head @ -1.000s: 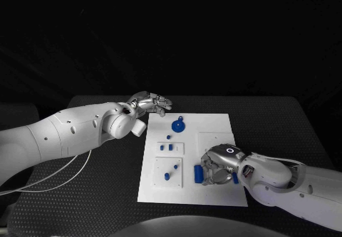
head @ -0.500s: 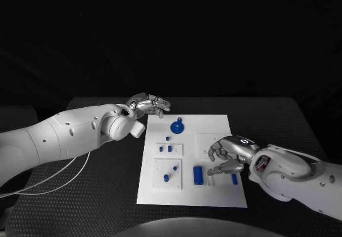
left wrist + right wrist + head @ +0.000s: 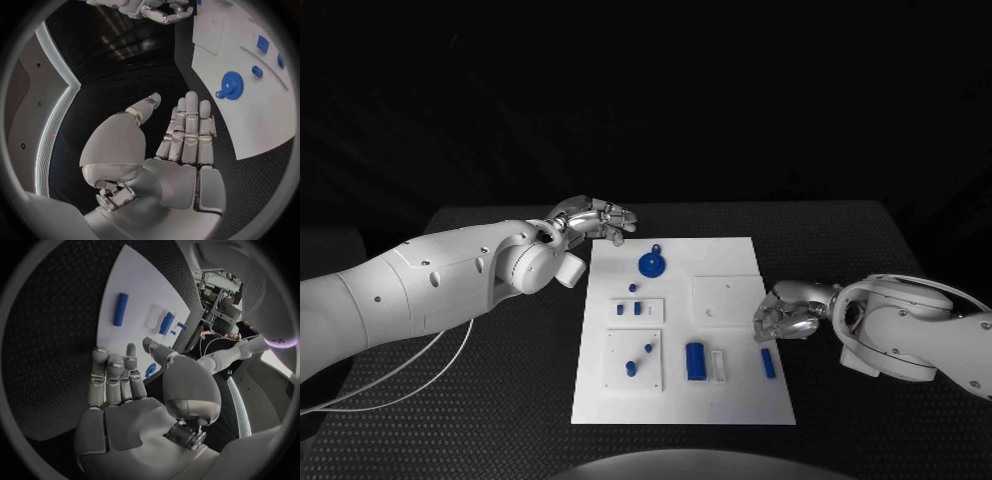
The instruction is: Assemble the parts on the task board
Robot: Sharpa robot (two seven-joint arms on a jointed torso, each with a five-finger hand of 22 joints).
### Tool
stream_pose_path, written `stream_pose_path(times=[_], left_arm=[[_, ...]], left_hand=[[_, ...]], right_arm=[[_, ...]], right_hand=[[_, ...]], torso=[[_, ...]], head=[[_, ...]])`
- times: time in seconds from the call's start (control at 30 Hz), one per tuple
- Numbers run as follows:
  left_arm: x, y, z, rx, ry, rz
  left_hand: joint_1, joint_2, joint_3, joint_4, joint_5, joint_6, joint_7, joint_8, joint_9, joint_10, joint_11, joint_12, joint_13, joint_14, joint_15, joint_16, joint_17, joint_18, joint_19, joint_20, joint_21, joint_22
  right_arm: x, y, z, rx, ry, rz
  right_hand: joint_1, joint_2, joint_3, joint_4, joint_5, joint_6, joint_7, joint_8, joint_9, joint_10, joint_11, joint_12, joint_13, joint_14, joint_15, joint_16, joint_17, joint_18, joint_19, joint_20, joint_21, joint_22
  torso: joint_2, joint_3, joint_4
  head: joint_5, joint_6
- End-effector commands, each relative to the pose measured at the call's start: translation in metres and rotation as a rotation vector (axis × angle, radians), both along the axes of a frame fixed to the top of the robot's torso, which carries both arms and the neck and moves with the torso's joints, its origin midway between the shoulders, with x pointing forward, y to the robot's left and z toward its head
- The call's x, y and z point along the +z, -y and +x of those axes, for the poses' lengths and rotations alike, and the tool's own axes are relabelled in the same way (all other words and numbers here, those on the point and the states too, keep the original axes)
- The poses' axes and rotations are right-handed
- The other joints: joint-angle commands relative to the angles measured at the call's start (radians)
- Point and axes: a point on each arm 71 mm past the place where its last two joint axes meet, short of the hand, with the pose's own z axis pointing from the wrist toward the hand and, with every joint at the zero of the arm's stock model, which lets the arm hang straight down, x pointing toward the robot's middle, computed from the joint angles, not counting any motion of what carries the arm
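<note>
The black table (image 3: pixel 473 420) carries the white task board (image 3: pixel 733 400) in its middle, a long plate that runs from near to far.

The left arm (image 3: pixel 401 290) comes in from the left and ends above the table just beyond the far left corner of the board. The left hand (image 3: pixel 593 220) there holds nothing; in the left wrist view its fingers (image 3: pixel 187 135) are partly curled and side by side, with the thumb apart, so the hand is released.

The right arm (image 3: pixel 920 335) comes in from the right. The right hand (image 3: pixel 790 312) is at the right edge of the board, about half way along it. It grasps nothing; in the right wrist view its fingers (image 3: pixel 112 380) are partly curled and the palm is bare.

On the board, the blue gear (image 3: pixel 652 264) lies at the far end, near the middle of the board's width. At the near end a blue block (image 3: pixel 695 360) lies in the middle, and a thinner blue bar (image 3: pixel 767 363) lies to its right, near the right hand but not touching it. Several small blue pieces (image 3: pixel 635 308) are on the left half of the board, between the gear and the near end.
</note>
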Motion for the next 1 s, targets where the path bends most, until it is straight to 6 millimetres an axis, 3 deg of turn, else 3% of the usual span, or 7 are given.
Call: stream_pose_path(times=[0.03, 0.17, 0.27, 0.4, 0.67, 1.0], left_arm=[[0.001, 0.002, 0.0, -0.019, 0.019, -0.013], [0.001, 0.001, -0.001, -0.019, 0.018, -0.011], [0.0, 0.001, -0.001, -0.02, 0.017, -0.01], [0.0, 0.001, -0.001, -0.023, 0.014, -0.01], [0.0, 0.001, -0.002, -0.027, 0.01, -0.01], [0.0, 0.002, -0.002, -0.031, 0.008, -0.011]], left_hand=[[0.008, 0.005, -0.006, -0.003, 0.002, 0.01, -0.004, 0.006, 0.002, 0.009, -0.001, 0.006, 0.002, 0.007, 0.001, -0.004, 0.002, 0.009, 0.007, 0.001, -0.005, 0.002], [0.008, 0.006, -0.006, -0.003, 0.002, 0.011, -0.004, 0.007, 0.002, 0.011, -0.002, 0.007, 0.002, 0.007, 0.001, -0.005, 0.002, 0.008, 0.007, 0.001, -0.005, 0.002], [0.008, 0.006, -0.006, -0.003, 0.002, 0.011, -0.004, 0.007, 0.002, 0.011, -0.002, 0.007, 0.002, 0.007, 0.001, -0.005, 0.002, 0.008, 0.007, 0.001, -0.006, 0.002], [0.008, 0.006, -0.006, -0.004, 0.002, 0.011, -0.004, 0.007, 0.002, 0.011, -0.002, 0.008, 0.002, 0.007, 0.001, -0.005, 0.003, 0.008, 0.007, 0.001, -0.006, 0.003], [0.008, 0.006, -0.007, -0.004, 0.002, 0.011, -0.005, 0.008, 0.002, 0.011, -0.002, 0.008, 0.002, 0.007, 0.0, -0.005, 0.003, 0.008, 0.007, 0.0, -0.006, 0.003], [0.006, 0.006, -0.007, -0.003, 0.002, 0.011, -0.004, 0.008, 0.002, 0.011, -0.002, 0.008, 0.002, 0.007, 0.0, -0.006, 0.003, 0.007, 0.007, 0.0, -0.006, 0.003]], right_arm=[[-0.01, 0.008, -0.012, -0.018, -0.179, -0.13], [-0.011, 0.01, -0.019, -0.016, -0.219, -0.199], [-0.011, 0.009, -0.022, -0.028, -0.233, -0.233], [-0.008, 0.011, -0.023, -0.06, -0.203, -0.247], [-0.005, 0.011, -0.018, -0.089, -0.117, -0.273], [-0.006, 0.006, -0.016, -0.095, -0.084, -0.267]], right_hand=[[-0.039, 0.012, 0.025, 0.006, 0.003, 0.041, -0.002, -0.01, -0.042, 0.026, -0.006, -0.007, -0.004, 0.02, -0.003, -0.008, -0.004, 0.009, 0.006, 0.004, 0.008, 0.005], [-0.097, 0.016, 0.043, -0.019, 0.002, 0.088, -0.013, -0.01, -0.092, 0.061, -0.016, -0.016, -0.012, 0.055, -0.013, -0.019, -0.011, 0.009, 0.027, -0.007, 0.014, 0.003], [-0.128, 0.015, 0.033, -0.027, 0.002, 0.103, -0.016, -0.008, -0.109, 0.075, -0.019, -0.017, -0.011, 0.067, -0.014, -0.019, -0.009, 0.009, 0.037, -0.01, 0.018, 0.004], [-0.16, 0.014, 0.019, -0.029, 0.002, 0.114, -0.019, -0.005, -0.122, 0.085, -0.022, -0.016, -0.008, 0.076, -0.016, -0.018, -0.007, 0.009, 0.044, -0.012, 0.021, 0.004], [-0.239, -0.011, -0.007, -0.009, 0.002, 0.144, -0.03, 0.009, -0.137, 0.109, -0.032, -0.008, 0.004, 0.1, -0.024, -0.015, -0.001, 0.009, 0.063, -0.021, 0.029, 0.004], [-0.265, -0.034, 0.011, 0.008, 0.002, 0.158, -0.037, 0.018, -0.145, 0.124, -0.04, -0.006, 0.014, 0.119, -0.031, -0.017, 0.001, 0.009, 0.081, -0.034, 0.033, 0.001]], torso=[[0.001, 0.0014, 0.0], [0.0, 0.0007, 0.0002], [0.001, 0.0003, 0.0005], [0.001, -0.0003, 0.0005], [0.001, -0.0004, 0.0026], [0.001, -0.002, 0.0022]], head=[[-0.006, 0.003], [-0.011, 0.004], [-0.013, 0.003], [-0.014, 0.001], [-0.015, 0.0], [-0.016, -0.003]])
